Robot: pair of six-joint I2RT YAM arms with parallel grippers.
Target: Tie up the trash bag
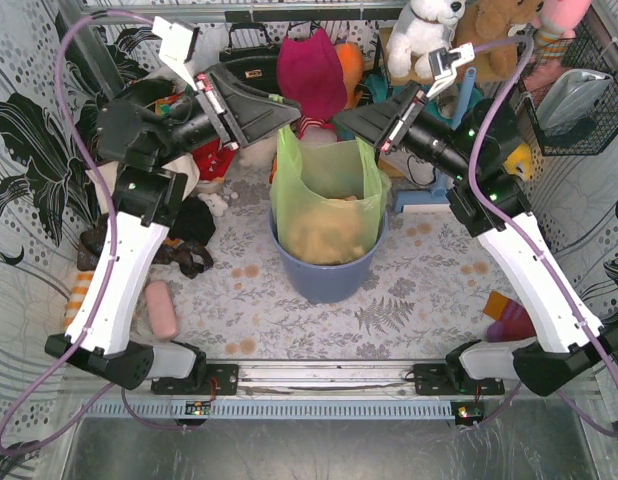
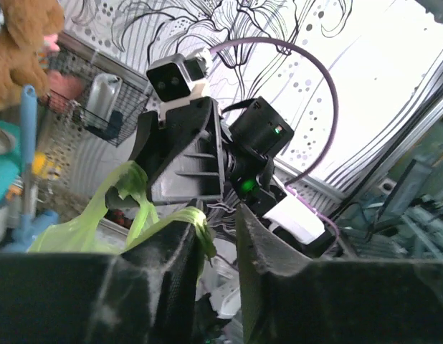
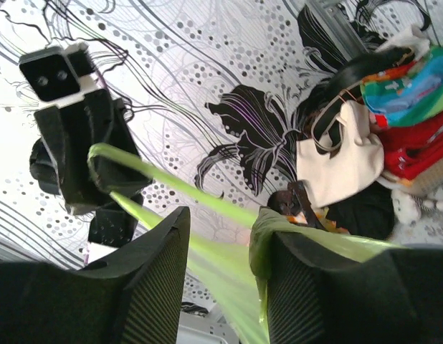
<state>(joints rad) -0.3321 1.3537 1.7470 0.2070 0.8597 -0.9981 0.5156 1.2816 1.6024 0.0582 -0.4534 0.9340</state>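
The trash bag [image 1: 324, 215] sits in the blue bin [image 1: 329, 278], mid surface [image 1: 429, 290], mouth not yet tied. Step in hand, prob.: catching both handles. Right end effector [image 3: 225, 279]: fingers apart, a green handle runs btw. them. Left end effector [image 2: 221, 279]: narrow gap, handle at one fingertip; pinched or not, cannot tell. Next move needs firm grips, then crossing the handles. The bag rim between both is visible.

A blue-grey bin [image 1: 329, 278] stood below the fingers [image 1: 257, 106]; a magenta cloth [image 1: 311, 72] and white plush toy [image 1: 421, 35] lay beyond them.
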